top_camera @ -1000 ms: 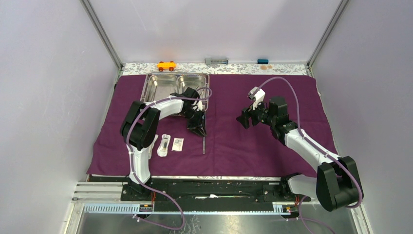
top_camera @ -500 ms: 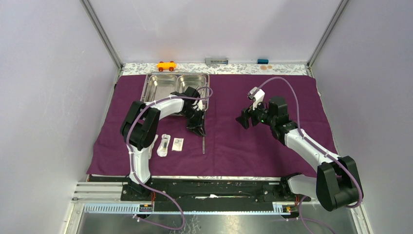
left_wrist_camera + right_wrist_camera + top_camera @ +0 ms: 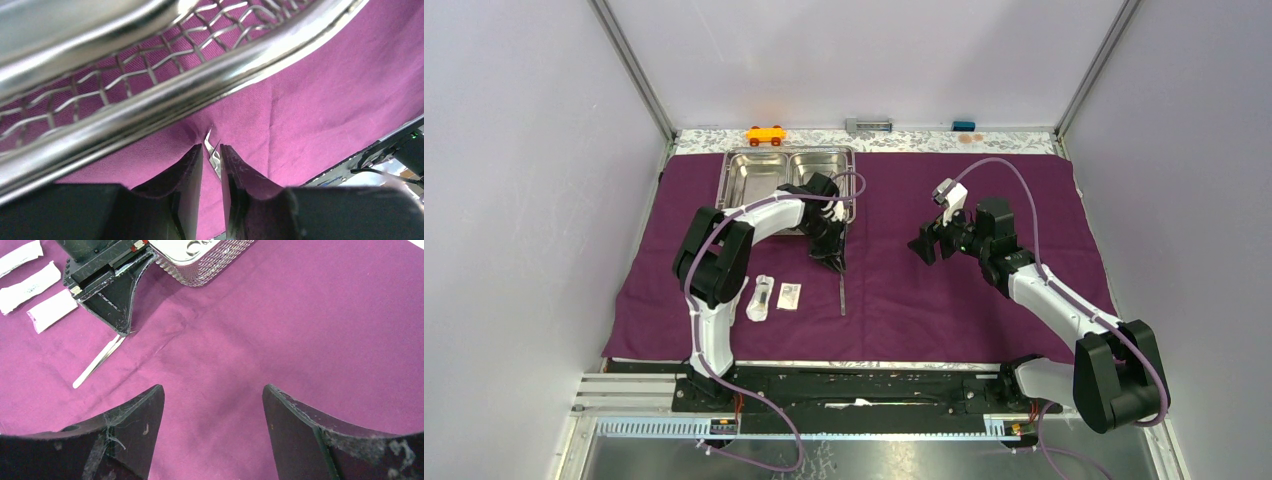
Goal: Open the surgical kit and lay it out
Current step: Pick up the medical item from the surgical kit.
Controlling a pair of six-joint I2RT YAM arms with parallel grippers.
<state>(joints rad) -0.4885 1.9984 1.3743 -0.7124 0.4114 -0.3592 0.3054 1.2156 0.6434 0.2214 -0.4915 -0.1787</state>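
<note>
The dark purple cloth wrap (image 3: 984, 300) lies spread flat over the tabletop (image 3: 1004, 141), so the opening part of the task looks done and the laying-out is in hand. The steel tray (image 3: 759, 175) sits on the far left part of the cloth. From above, its two shiny compartments look mostly bare, and its side wall is wire mesh under a rolled rim. The right wrist view shows a ring shape in the tray's near right corner. It may be the forceps, but too little shows to say.

The right gripper (image 3: 927, 243) hovers above the middle of the cloth, right of the tray, with its jaws wide apart and nothing in them. The left gripper (image 3: 211, 152) is down at the cloth just near of the tray's right corner. Its fingers stand close on either side of the far end of the tweezers (image 3: 842, 292). They only flank the tweezers and do not pinch them yet.

The tweezers are thin and bright and lie flat, running near to far. The small white packets (image 3: 27, 287) lie in a row just to their left.

The step in hand is probably the placing of the tweezers. The next move likely calls for care with that thin, slippery end, and for not snagging the cloth under the fingertips.
</note>
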